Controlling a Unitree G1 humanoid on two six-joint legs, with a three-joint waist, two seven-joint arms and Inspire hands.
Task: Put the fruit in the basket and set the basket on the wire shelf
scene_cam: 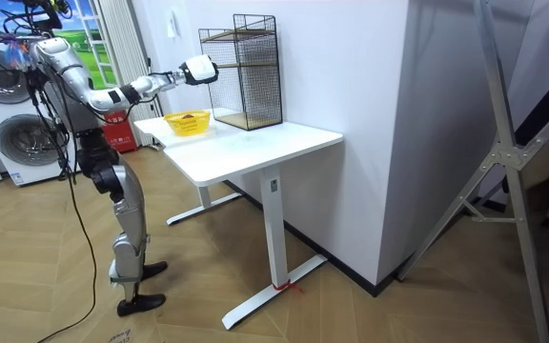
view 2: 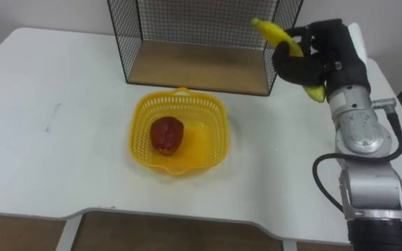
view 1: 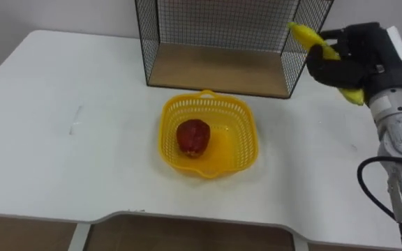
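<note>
A yellow plastic basket [view 1: 241, 148] sits mid-table with a dark red fruit [view 1: 193, 137] lying in it. My right hand [view 1: 358, 63] is raised to the right of the basket, in front of the wire shelf's right corner, its black fingers curled round a yellow banana [view 1: 304, 33] that points up and left. The same hand [view 2: 323, 59] and banana [view 2: 267, 29] show in the right eye view, with the basket [view 2: 211, 139] and red fruit [view 2: 167, 134]. In the room view I stand at the table's long front side with the right arm stretched toward the shelf [scene_cam: 246, 71].
The black wire shelf [view 1: 218, 73] with a wooden floor stands at the table's far edge, just behind the basket. The white table [view 1: 54, 139] is bare to the left. In the room view a washing machine [scene_cam: 12, 133] stands behind me.
</note>
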